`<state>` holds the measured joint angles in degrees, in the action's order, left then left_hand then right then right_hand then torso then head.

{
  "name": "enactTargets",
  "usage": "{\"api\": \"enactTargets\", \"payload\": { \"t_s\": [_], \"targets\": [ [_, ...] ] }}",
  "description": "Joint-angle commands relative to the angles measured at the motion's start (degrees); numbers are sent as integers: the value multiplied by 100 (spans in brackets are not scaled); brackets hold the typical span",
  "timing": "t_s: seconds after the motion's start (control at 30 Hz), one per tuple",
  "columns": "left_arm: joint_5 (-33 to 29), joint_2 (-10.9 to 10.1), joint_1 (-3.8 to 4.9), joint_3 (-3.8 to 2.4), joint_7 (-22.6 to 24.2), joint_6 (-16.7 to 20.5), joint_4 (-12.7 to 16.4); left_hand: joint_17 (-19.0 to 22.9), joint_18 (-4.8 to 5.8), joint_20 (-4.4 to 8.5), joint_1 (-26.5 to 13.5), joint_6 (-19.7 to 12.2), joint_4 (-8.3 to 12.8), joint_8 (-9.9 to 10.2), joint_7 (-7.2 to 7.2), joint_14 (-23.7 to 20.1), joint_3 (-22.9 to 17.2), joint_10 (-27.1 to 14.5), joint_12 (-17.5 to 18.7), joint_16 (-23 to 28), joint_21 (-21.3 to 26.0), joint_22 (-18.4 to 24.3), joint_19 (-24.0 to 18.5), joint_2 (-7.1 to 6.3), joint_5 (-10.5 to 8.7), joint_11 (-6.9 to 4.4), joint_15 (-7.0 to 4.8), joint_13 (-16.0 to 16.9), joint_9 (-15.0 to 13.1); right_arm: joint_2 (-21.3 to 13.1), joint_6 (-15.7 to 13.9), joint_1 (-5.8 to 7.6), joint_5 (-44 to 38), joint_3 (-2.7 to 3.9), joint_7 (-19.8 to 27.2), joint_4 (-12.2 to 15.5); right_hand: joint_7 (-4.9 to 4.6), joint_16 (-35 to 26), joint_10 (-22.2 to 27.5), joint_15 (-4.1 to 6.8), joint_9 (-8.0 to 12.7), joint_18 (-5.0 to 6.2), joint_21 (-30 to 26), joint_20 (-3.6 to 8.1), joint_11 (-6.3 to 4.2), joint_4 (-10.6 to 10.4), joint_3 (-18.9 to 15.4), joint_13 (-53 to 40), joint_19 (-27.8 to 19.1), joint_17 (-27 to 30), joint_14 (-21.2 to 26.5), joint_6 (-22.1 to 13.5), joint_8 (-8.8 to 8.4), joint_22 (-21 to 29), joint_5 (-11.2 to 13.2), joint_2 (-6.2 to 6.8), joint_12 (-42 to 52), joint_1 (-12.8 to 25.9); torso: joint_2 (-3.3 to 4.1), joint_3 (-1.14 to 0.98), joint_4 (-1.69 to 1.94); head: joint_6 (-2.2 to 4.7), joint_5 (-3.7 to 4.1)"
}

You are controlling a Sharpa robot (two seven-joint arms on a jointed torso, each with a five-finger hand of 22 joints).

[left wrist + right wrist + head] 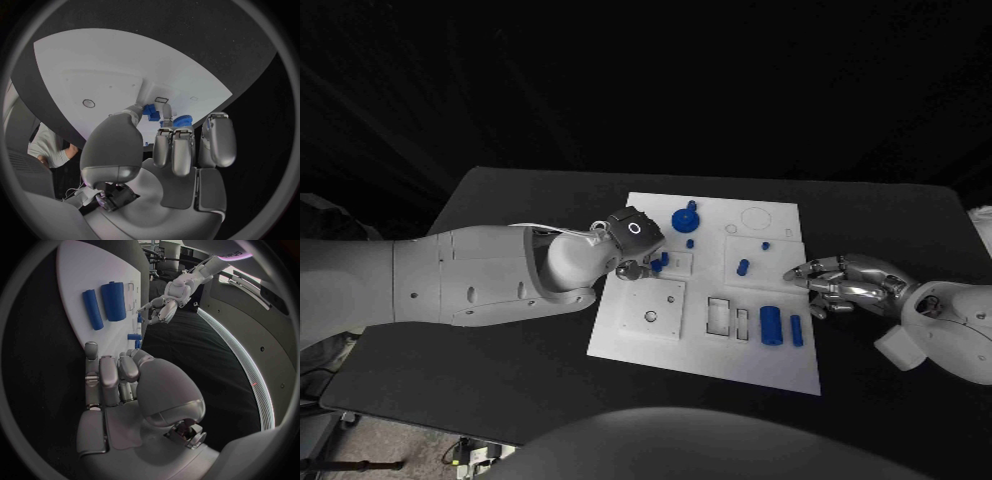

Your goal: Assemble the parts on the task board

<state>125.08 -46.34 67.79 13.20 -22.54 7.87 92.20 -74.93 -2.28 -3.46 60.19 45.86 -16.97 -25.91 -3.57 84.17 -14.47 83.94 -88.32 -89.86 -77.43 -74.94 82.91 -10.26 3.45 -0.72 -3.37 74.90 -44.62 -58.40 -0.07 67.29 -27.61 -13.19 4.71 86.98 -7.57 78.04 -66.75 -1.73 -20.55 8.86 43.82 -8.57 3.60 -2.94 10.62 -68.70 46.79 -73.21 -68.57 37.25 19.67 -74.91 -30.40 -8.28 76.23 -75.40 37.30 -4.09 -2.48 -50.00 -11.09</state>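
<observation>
The left hand is working a small blue part into place on the task board.

The task board [711, 340] lies flat on the black table [502, 200]. The left hand [635, 262] is over the board's left side, and its fingertips [139, 109] pinch a small blue part [150, 110] just above the board. Next to that hand on the board stands a blue gear [685, 218]. The right hand [845, 282] hovers above the board's right edge, fingers part open, holding nothing. Near that hand two blue cylinders [782, 325] lie side by side on the board, and two small blue pegs [743, 266] stand near the board's middle. I think the step is fitting this part in. Next, the hand likely needs to line the part up with its slot and push it straight down.
</observation>
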Motion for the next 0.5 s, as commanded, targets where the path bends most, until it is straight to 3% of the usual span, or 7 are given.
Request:
{"api": "enactTargets", "payload": {
  "t_s": [0.03, 0.5],
  "targets": [
    [-230, 1, -19, 6, -52, 84, 44, -1507, -46, -10, -72, 43, -1, -42, -6, 583, 17, 489, -21, -14, -32, -1144, 19, 24, -30, 47, 42, 1411, -7, 4, 85, -9, -5, -2, -15, 10, -35, 9, 29, -19, -7, 75, -14, 8, 12, -6, 35, 1, -38, 7, 31, -12, 0, -223, 19, 9, 7, 61, 1, 1, 0, 0, 2],
    [-388, 42, -88, 5, -15, 170, 47, -1507, -43, -12, -93, 84, 5, -74, -3, 583, -19, 493, -27, -14, -46, -1148, 28, 81, 10, 46, 44, 1415, -10, 5, 83, -12, -5, -2, -17, 14, -35, 9, 29, -19, -7, 75, -14, 8, 12, -6, 35, 1, -38, 7, 31, -12, 0, -223, 19, 9, 7, 61, 1, 0, -1, 0, 8]
  ]
}}
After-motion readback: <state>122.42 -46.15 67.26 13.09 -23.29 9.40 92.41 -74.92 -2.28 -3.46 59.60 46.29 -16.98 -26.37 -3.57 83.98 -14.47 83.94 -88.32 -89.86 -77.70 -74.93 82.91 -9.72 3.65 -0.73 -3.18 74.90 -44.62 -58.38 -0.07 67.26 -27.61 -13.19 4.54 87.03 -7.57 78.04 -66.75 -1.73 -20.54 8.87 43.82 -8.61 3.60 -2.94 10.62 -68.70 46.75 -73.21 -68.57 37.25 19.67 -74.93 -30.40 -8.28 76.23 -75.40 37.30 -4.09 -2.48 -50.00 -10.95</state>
